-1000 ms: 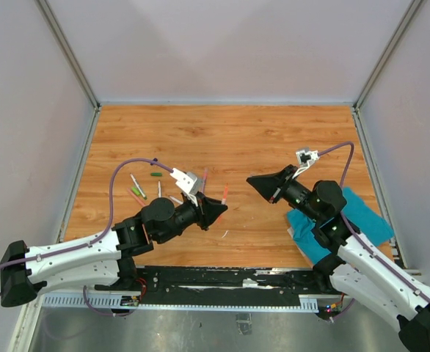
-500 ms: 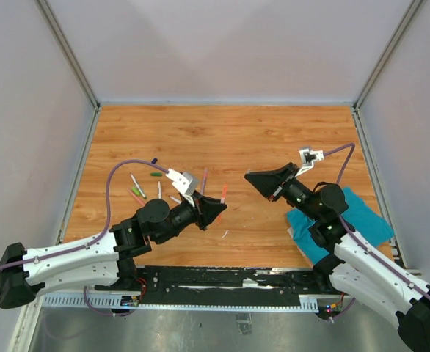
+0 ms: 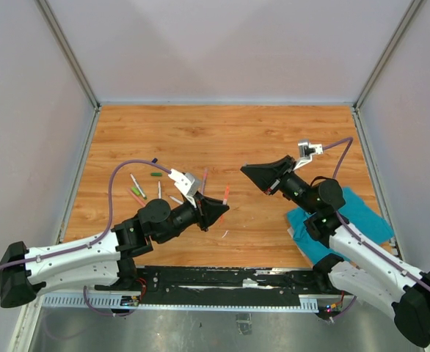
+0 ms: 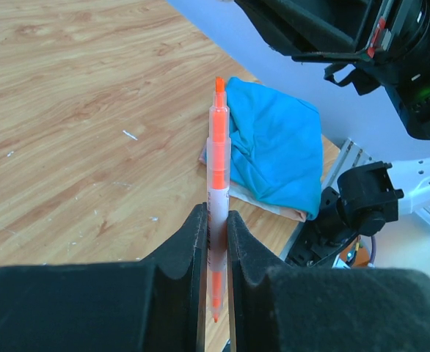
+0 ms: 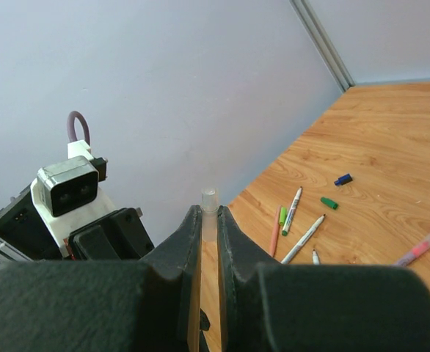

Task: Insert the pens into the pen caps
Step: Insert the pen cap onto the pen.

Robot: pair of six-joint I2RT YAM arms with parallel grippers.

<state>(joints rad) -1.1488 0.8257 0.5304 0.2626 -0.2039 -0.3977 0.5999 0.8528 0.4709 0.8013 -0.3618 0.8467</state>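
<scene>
My left gripper [image 4: 216,213] is shut on an orange pen [image 4: 218,139] with a clear barrel. The pen stands out past the fingertips, its bare orange tip pointing toward the right arm. From above, this gripper [image 3: 219,210] hovers well above the table's front middle. My right gripper [image 5: 209,213] is shut on a small pale translucent pen cap [image 5: 209,199] that pokes out between its fingertips. In the top view the right gripper [image 3: 249,172] hangs a short way right of the orange pen [image 3: 224,194], apart from it. Loose pens [image 3: 136,185] lie at the left.
A green cap [image 3: 156,174] and a dark blue cap [image 3: 155,160] lie beside the loose pens [image 5: 293,210]. A pink pen [image 3: 205,176] lies behind the left gripper. A teal cloth [image 3: 351,216] is bunched at the right front under the right arm.
The right gripper with its cap has shifted left and a little farther back, slightly farther from the orange pen. The left gripper has barely moved.
</scene>
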